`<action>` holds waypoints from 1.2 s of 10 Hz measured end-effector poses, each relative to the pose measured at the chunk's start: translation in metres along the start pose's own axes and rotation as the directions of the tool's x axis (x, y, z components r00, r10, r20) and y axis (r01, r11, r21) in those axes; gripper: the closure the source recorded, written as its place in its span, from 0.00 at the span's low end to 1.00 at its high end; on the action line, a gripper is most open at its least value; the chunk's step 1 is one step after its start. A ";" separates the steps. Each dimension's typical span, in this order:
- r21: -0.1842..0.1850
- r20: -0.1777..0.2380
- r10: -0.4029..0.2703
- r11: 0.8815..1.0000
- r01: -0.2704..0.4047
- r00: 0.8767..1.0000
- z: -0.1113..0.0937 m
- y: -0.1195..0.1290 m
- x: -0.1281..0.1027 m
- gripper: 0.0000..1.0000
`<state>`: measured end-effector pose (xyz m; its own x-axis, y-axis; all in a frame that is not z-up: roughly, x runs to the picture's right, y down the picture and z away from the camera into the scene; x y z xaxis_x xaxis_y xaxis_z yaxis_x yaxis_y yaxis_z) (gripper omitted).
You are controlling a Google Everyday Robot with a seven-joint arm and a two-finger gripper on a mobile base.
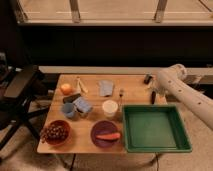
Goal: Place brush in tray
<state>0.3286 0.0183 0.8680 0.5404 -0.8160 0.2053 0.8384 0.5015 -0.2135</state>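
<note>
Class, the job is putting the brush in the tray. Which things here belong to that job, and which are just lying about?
Belong: brush, behind the tray; green tray; gripper, still well above the brush.
Lying about: orange, fork, blue cloth, white cup, purple plate with carrot, bowl of grapes.
</note>
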 end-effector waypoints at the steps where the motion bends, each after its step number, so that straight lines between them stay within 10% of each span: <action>1: -0.019 -0.012 0.002 1.000 -0.002 1.000 0.006 0.000 0.011 0.37; 12: -0.068 0.067 0.089 0.994 -0.085 0.994 0.070 0.013 0.058 0.37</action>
<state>0.3762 -0.0023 0.9437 0.6167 -0.7468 0.2491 0.7827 0.5480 -0.2951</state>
